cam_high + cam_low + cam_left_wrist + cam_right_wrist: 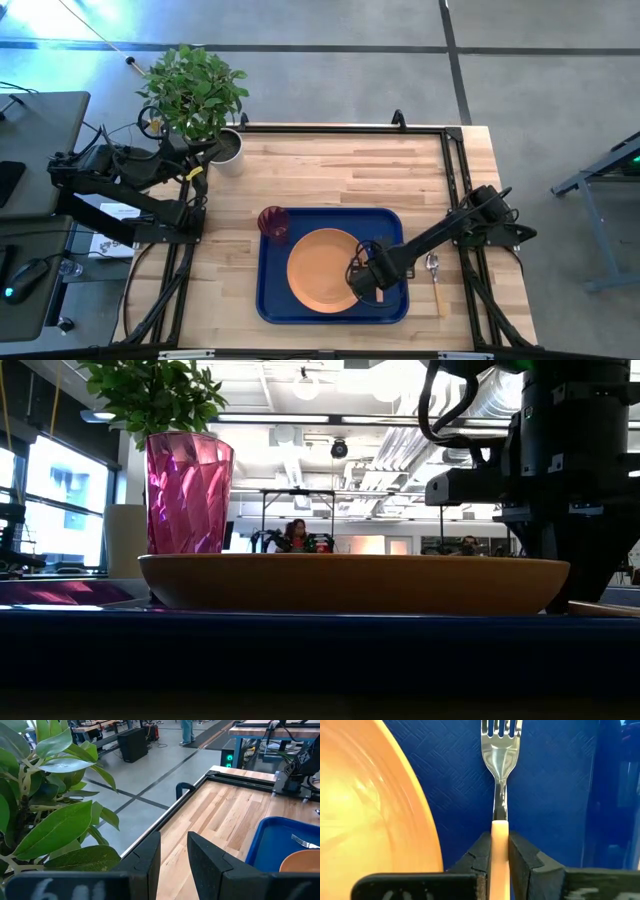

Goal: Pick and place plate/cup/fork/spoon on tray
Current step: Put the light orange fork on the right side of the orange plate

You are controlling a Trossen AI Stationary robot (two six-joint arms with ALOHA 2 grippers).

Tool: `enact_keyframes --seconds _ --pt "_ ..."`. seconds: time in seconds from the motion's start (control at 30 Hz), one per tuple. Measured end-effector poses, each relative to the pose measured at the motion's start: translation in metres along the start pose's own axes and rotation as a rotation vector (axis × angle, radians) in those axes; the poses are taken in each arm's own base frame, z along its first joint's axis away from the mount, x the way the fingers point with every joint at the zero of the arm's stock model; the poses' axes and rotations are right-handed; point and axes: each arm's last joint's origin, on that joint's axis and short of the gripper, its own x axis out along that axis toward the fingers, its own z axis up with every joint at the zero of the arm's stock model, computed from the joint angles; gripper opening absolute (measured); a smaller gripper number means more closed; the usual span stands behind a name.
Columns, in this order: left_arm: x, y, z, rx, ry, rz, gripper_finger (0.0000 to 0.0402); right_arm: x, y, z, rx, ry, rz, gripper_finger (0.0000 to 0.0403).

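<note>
Blue tray: plate and cup aboard. Fork: handle clamped in right gripper, low over tray, plate just beside it. Spoon: outstanding, on table beyond tray's rim. Left gripper: parted, empty, waiting by plant.

Grey concrete floor with dark lines, bright windows, white ceiling ducts, distant workbenches.
</note>
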Motion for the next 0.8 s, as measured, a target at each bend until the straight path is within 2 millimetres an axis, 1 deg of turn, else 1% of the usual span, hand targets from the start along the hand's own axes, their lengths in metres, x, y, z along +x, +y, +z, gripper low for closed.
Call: enact_keyframes --seconds 0.3,0.63,0.8 --pt "0.0 0.0 0.0 0.0 0.0 0.0 0.0087 0.0006 0.0005 -0.0005 0.002 0.005 0.002 0.0027" --pt "0.0 -0.0001 0.0 0.0 0.0 0.0 0.0087 0.0008 0.0013 -0.001 -0.001 0.01 0.008 0.0069" --pt "0.0 -0.0001 0.0 0.001 0.0 -0.001 0.0087 0.001 0.0012 -0.0009 -0.004 0.009 0.007 0.0073"
